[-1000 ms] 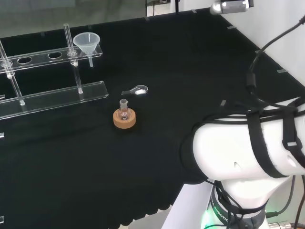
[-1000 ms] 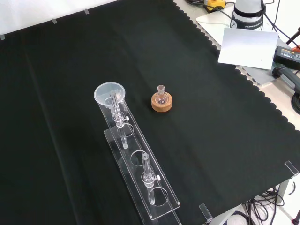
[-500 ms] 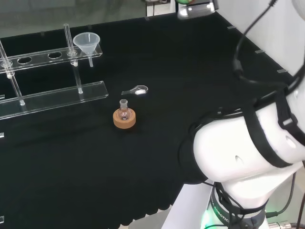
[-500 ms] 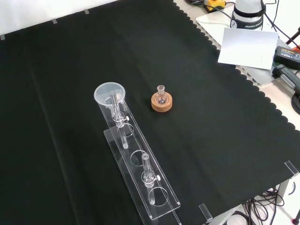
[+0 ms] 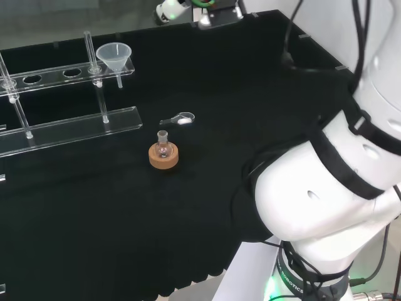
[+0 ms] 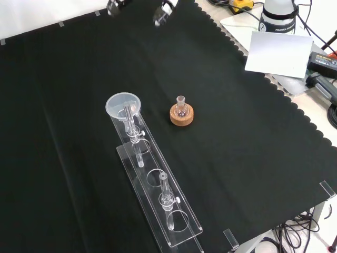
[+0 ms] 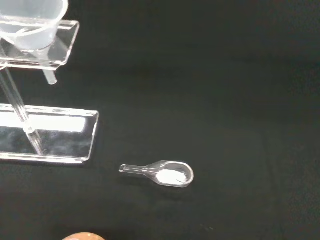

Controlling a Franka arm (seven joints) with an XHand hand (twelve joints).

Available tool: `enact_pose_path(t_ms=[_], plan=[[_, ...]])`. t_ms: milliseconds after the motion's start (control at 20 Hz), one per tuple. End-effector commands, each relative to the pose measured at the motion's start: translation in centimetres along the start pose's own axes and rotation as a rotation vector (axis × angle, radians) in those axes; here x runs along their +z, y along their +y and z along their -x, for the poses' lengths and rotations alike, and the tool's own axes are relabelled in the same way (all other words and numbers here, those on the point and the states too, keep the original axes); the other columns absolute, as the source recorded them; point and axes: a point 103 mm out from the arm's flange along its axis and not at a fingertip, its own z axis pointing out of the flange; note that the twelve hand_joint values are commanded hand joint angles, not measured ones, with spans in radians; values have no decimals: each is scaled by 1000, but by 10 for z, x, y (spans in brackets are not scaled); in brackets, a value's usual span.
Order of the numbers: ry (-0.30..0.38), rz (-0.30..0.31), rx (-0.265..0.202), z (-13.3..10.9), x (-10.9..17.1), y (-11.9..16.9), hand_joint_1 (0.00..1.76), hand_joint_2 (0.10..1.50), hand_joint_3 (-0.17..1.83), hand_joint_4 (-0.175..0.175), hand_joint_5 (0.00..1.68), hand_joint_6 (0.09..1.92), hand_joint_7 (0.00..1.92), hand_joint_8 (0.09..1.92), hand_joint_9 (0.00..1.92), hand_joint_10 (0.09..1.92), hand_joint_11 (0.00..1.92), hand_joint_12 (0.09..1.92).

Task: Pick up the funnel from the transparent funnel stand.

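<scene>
A clear plastic funnel (image 5: 114, 55) sits in the end hole of the transparent stand (image 5: 62, 73), with its stem hanging below the top shelf. In the front view the funnel (image 6: 124, 105) is at the far end of the stand (image 6: 158, 203). The hand (image 6: 164, 11) reaches in at the top edge of the front view, well beyond the funnel, with two fingertips spread apart and nothing between them. In the head view the hand (image 5: 169, 9) is high up, to the right of the funnel. Close up in the wrist view are the funnel (image 7: 30, 25) and the stand (image 7: 55, 142).
A small round flask on a cork ring (image 5: 163, 155) stands near the stand (image 6: 181, 113). A clear scoop holding white powder (image 5: 179, 118) lies between the flask and the funnel (image 7: 167, 174). The arm's white links (image 5: 326, 194) take up the right side of the head view.
The hand has come into the top of the head and front views, moving towards the funnel. The arm's links have swung upward. Funnel, stand, flask and scoop have not moved.
</scene>
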Motion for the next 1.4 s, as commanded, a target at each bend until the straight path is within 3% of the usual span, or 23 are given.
enact_pose_path(t_ms=[50, 550, 700, 800, 900, 1150, 1400], plan=[[-31, -80, -80, -41, 13, 46, 402, 884, 277, 21, 143, 87, 44, 582, 186, 718, 41, 1453], [-53, -149, -149, -73, 36, 90, 481, 821, 246, -1, 121, 87, 0, 616, 178, 802, 142, 1507], [-63, -212, -100, -81, 48, 110, 503, 806, 239, -20, 95, 87, 0, 571, 173, 822, 192, 1512], [-67, -223, -86, -82, 51, 116, 507, 800, 236, -27, 69, 87, 0, 497, 157, 835, 218, 1506], [-91, -275, -81, -93, 54, 126, 519, 792, 231, -33, 43, 87, 0, 427, 131, 848, 240, 1501], [-147, -284, -73, -115, 58, 140, 561, 778, 223, -38, 1, 87, 0, 296, 68, 882, 256, 1506], [-174, -285, -68, -127, 60, 142, 591, 767, 223, -41, 0, 87, 0, 338, 102, 906, 294, 1511]])
